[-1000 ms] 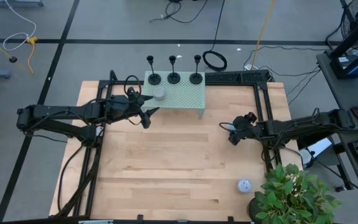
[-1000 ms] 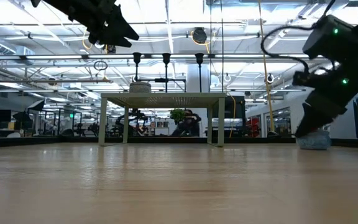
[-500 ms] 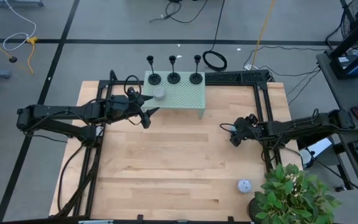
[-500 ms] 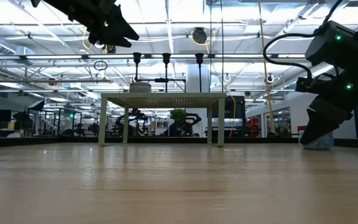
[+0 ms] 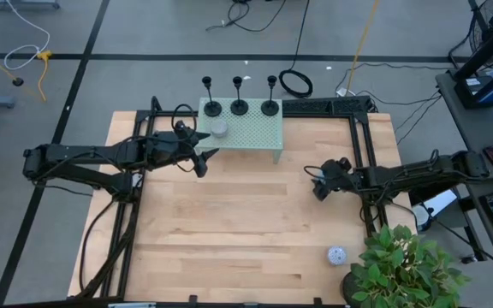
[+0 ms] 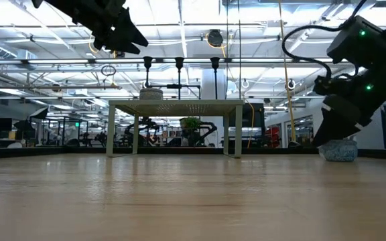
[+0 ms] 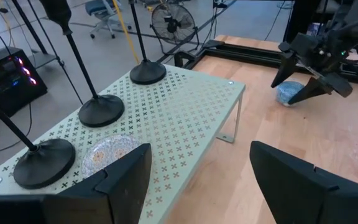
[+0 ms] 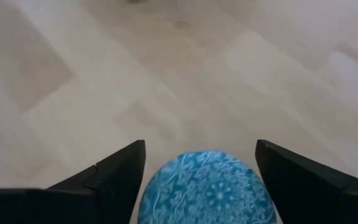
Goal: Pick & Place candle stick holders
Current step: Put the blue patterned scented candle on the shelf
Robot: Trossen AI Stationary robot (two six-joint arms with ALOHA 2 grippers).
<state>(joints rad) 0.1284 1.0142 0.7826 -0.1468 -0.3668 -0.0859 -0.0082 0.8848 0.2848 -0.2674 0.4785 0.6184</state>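
1. The right gripper [image 5: 317, 190] is low over the wooden table [image 5: 229, 248], out beyond the front right corner of the green perforated stand [image 5: 251, 130]. Its fingers [image 8: 114, 171] are spread apart with a blue patterned puck [image 8: 207, 186] sitting between them; whether they touch the puck cannot be told.
2. In the low view the same puck [image 6: 340, 151] rests on the table just under the right gripper [image 6: 327, 134], well to the side of the stand [image 6: 176, 107].
3. The left gripper [image 5: 202, 154] hangs in the air just off the stand's front left corner, its fingers [image 7: 120, 180] wide apart and holding nothing.
4. Three candle stick holders [image 5: 239, 106] stand upright in a row along the stand's far edge, dome bases on the perforated top, stems pointing up. The left wrist view shows them [image 7: 101, 109] in line, well apart from each other.
5. A whitish speckled puck [image 5: 220, 129] lies on the stand, just in front of the holder nearest the left arm.
6. Another pale puck [image 5: 336, 254] lies on the table far from the stand, beside a leafy plant [image 5: 400, 269].
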